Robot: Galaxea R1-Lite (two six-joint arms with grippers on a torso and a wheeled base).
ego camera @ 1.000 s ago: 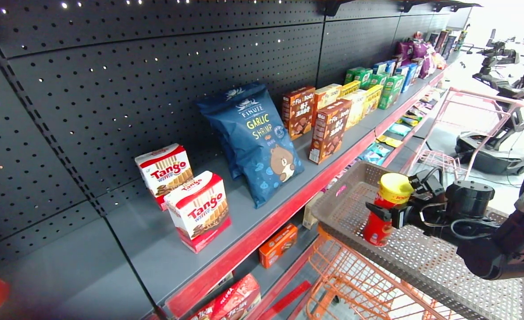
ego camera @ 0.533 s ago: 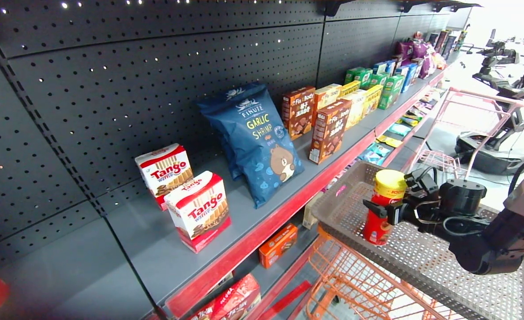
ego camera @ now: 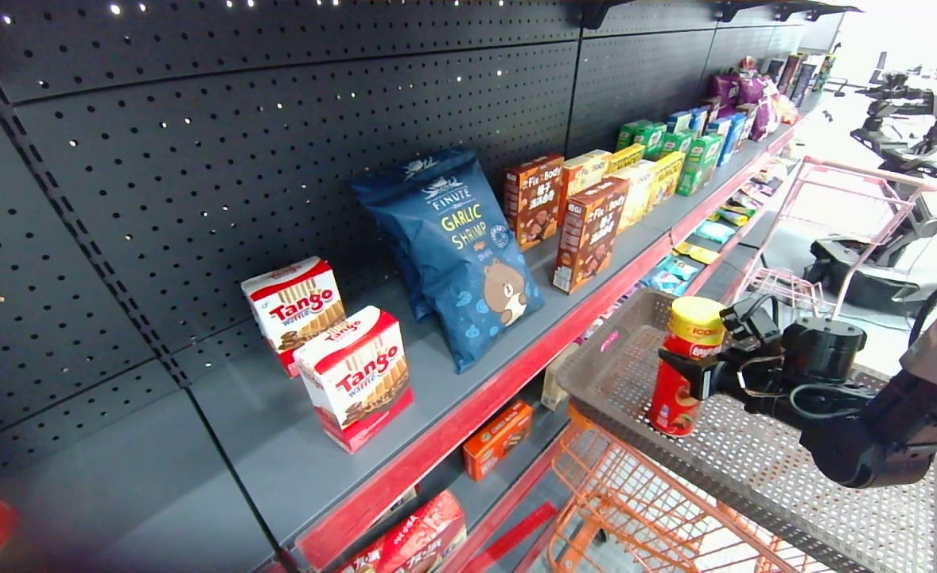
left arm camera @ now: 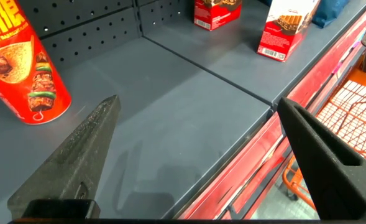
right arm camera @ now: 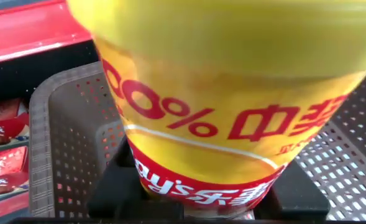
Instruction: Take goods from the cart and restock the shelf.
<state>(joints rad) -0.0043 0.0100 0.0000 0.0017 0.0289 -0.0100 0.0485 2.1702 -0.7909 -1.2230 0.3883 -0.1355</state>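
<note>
1 pink trolley point(ego camera: 791, 284) | far right, aisle floor | 1 dark machine base point(ego camera: 850, 267) just behind

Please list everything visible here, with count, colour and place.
shelf: one, grey with red edge, ahead
wafer boxes: two, red-white, on shelf
snack bags: two, blue, mid shelf
biscuit boxes: two, brown, right of bags
other boxes: several, yellow and green, farther right
snack can: one, red, shelf's left end
cart: one, orange, beside shelf
basket: one, grey, on cart
chip can: one, red, yellow lid, at basket
left gripper: open, above shelf
right gripper: shut on chip can
</note>
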